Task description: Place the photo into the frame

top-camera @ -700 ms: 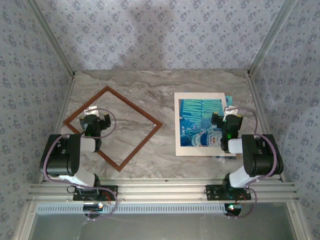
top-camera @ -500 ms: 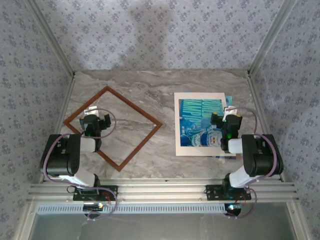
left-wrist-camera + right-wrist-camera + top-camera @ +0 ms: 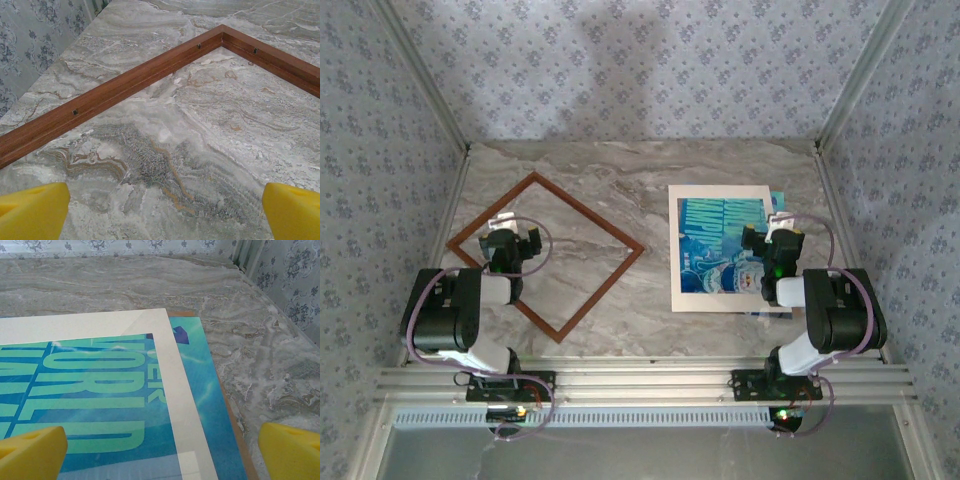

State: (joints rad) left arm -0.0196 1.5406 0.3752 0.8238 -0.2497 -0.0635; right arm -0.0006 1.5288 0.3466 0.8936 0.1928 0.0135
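The frame [image 3: 588, 212], thin reddish-brown moulding, lies flat on the left of the table, turned like a diamond. My left gripper [image 3: 512, 243] hovers open over its near-left part. In the left wrist view one corner of the frame [image 3: 130, 80] lies ahead of the gripper [image 3: 162, 212], with bare marble between the yellow fingertips [image 3: 32, 210]. The photo [image 3: 720, 245], blue-teal with pale lettering, lies on the right under a cream mat [image 3: 720, 195]. My right gripper [image 3: 772, 232] hangs open over its right edge. In the right wrist view the photo [image 3: 100, 405] stretches ahead of that gripper [image 3: 160, 450], whose fingers hold nothing.
The cream mat [image 3: 170, 370] sits skewed on the photo, so a blue strip shows to its right. A brown backing board edge [image 3: 234, 425] peeks out beneath. Patterned walls close the table on three sides, and a metal rail runs along the near edge [image 3: 640, 380].
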